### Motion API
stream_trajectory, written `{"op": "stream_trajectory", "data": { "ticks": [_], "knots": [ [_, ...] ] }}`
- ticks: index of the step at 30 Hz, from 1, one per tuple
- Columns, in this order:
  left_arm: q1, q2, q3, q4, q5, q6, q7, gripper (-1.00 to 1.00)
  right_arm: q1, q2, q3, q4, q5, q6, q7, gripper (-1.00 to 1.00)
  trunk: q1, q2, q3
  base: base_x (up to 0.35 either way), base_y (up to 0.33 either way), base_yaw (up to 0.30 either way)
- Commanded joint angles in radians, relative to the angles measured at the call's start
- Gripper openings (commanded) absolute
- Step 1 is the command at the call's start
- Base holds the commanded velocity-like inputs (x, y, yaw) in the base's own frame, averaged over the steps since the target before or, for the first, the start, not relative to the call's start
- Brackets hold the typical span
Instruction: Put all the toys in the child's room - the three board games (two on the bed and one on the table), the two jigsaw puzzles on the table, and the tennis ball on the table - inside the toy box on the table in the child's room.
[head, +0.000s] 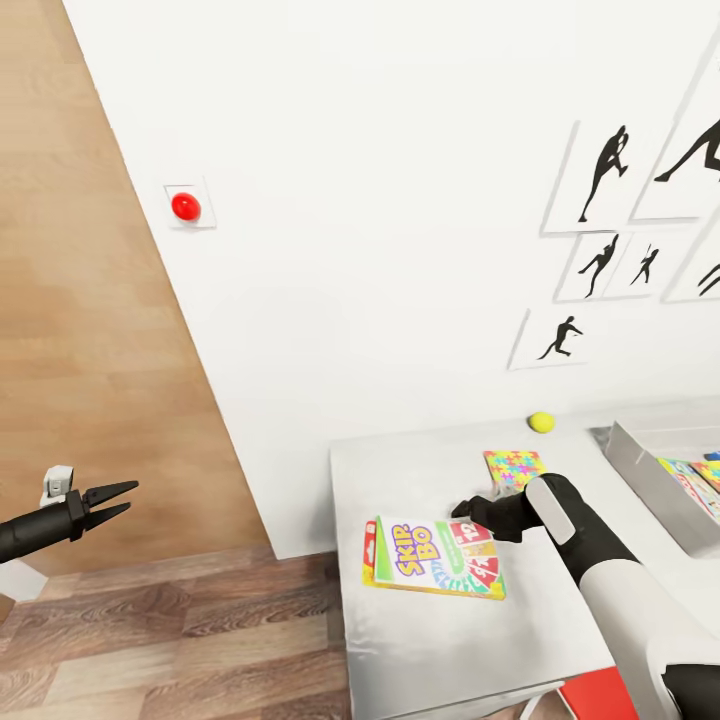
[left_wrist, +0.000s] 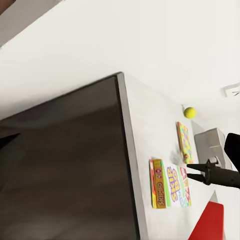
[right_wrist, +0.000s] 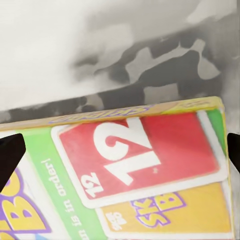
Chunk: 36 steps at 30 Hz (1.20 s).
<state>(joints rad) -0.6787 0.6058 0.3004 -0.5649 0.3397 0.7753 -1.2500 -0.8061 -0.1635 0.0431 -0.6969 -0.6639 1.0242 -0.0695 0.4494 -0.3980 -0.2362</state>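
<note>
Right hand (head: 468, 512): black, poised just above the far right corner of the board game (head: 435, 558); in its wrist view the two fingertips (right_wrist: 10, 159) stand wide apart at either edge with the box's printed lid between them, nothing gripped.

Left hand (head: 118, 503): held out over the wood floor (head: 120, 640), well clear of the surface (head: 440, 650); fingers parted in a narrow V, empty.

Board game: flat printed "Skip-Bo" box, yellow with a red edge, lying face up by the left edge of the surface, about midway between front and back. Judged light, stiff cardboard with a glossy, somewhat slippery lid; too wide to span across its face, so best pinched by a thin edge or corner, perhaps after sliding it to overhang the surface's rim.

Jigsaw puzzle (head: 514, 467): thin multicoloured square, flat, just beyond the right hand. Likely awkward to lift from flat.

Tennis ball (head: 541, 422): by the wall; apt to roll.

Toy box (head: 650, 480): grey bin at right, colourful items already inside.

Wall button (head: 186, 207): red, not involved.
</note>
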Motion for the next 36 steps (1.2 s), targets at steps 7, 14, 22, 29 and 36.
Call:
{"op": "stream_trajectory", "data": {
  "ticks": [7, 14, 22, 29, 36],
  "knots": [
    [-0.001, 0.0, 0.0, 0.0, 0.003, 0.009, -0.002, 1.0, -0.001, -0.001, 0.004, -0.001, -0.009, 0.002, -0.007, 1.0, 0.001, -0.002, -0.002, 0.0, 0.056, 0.0],
    [-0.001, 0.0, 0.0, 0.0, 0.003, 0.009, -0.002, 1.0, -0.001, -0.001, 0.004, -0.001, -0.009, 0.002, -0.007, 1.0, 0.001, -0.002, -0.002, 0.0, 0.153, 0.0],
    [-0.001, 0.0, 0.0, 0.0, 0.003, 0.009, -0.002, 1.0, -0.001, 0.003, 0.004, -0.001, -0.009, 0.002, -0.007, 1.0, 0.001, -0.002, -0.002, 0.0, 0.153, 0.0],
    [-0.001, 0.0, 0.0, 0.0, 0.003, 0.009, -0.002, 1.0, -0.001, 0.004, 0.004, -0.001, -0.009, 0.002, -0.007, 1.0, 0.001, -0.002, -0.002, 0.0, 0.102, 0.0],
    [-0.001, -0.001, 0.0, 0.0, 0.003, 0.009, -0.002, 1.0, -0.003, 0.004, 0.004, -0.001, -0.009, 0.003, -0.007, 1.0, 0.001, -0.002, -0.002, 0.0, 0.017, 0.0]
  ]
}}
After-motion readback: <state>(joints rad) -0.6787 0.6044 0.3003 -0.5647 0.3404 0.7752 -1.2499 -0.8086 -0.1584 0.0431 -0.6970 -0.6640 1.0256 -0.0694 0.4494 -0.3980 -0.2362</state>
